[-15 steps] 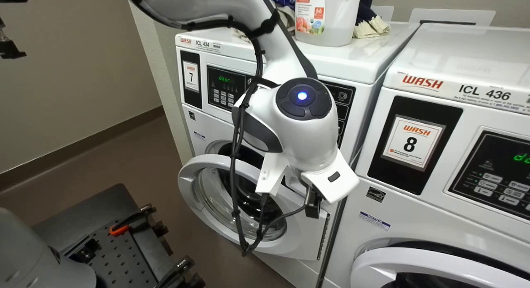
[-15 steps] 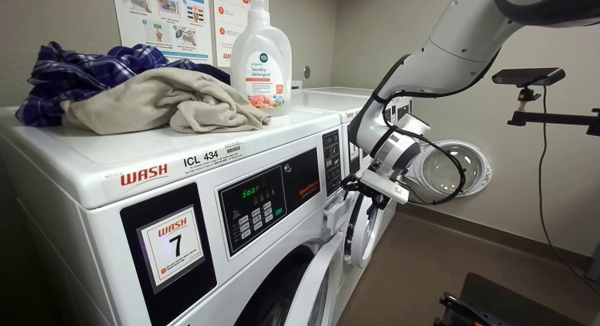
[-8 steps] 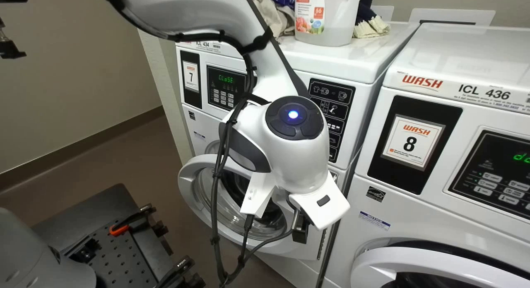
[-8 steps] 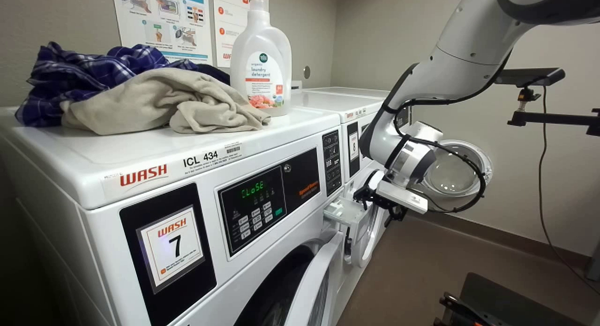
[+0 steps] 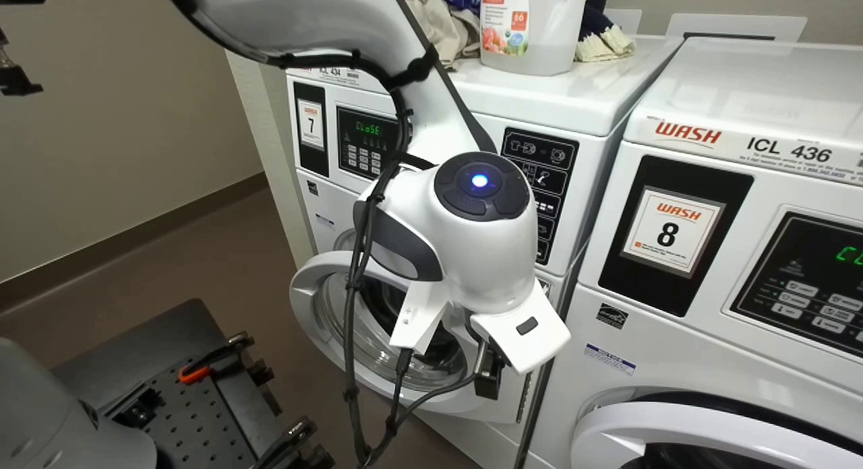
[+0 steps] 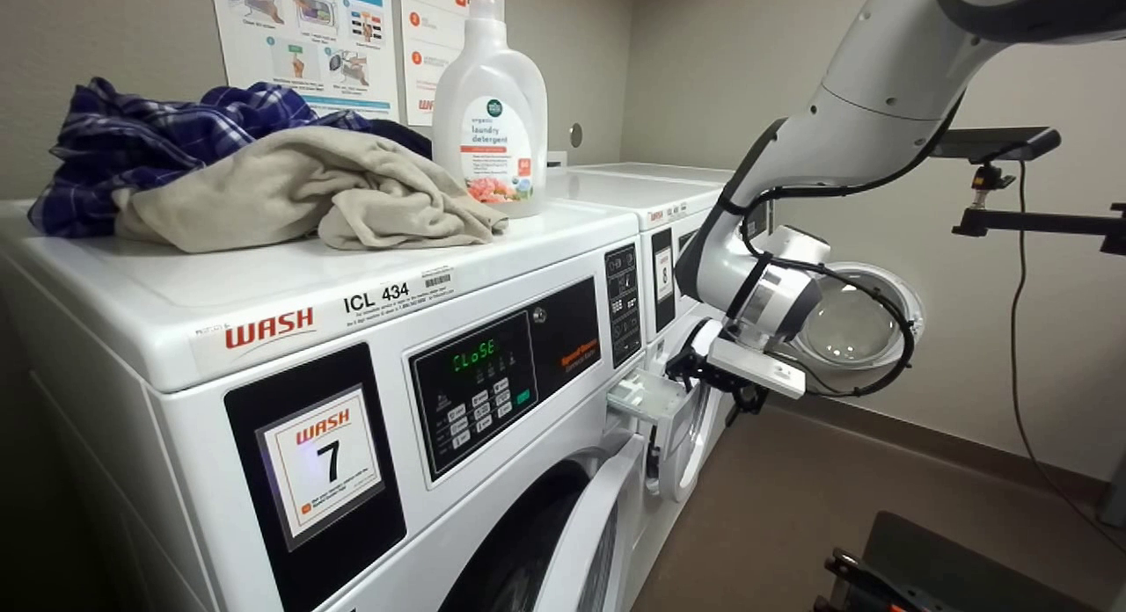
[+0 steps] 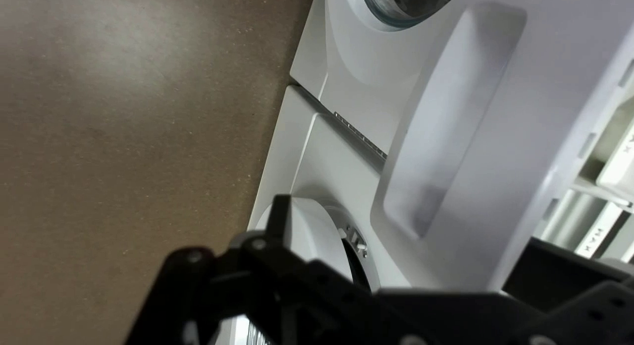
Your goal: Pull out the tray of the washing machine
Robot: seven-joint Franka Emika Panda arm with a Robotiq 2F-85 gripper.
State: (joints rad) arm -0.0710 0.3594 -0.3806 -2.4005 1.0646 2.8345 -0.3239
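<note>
Beneath the front edge of the table (image 6: 572, 225), meaning the top of the washing machine (image 6: 391, 379), the tray (image 6: 655, 401) is jutting out near the corner closest to the arm (image 6: 880, 84) in an exterior view, apparently light, stiff plastic that will probably be sliding easily yet cracking if twisted; the end effector (image 6: 708, 397) is sitting just beside its front. Under that corner in an exterior view, the arm's wrist (image 5: 482, 246) is covering most or all of it. Across the wrist view, its smooth face is looking slippery, so the recessed pull (image 7: 455, 122) or rim (image 7: 564, 171) is offering the surest hold. That face is lying between widely parted fingers (image 7: 280, 221), one standing before it, the other seemingly reaching behind; any contact is hiding from sight.
</note>
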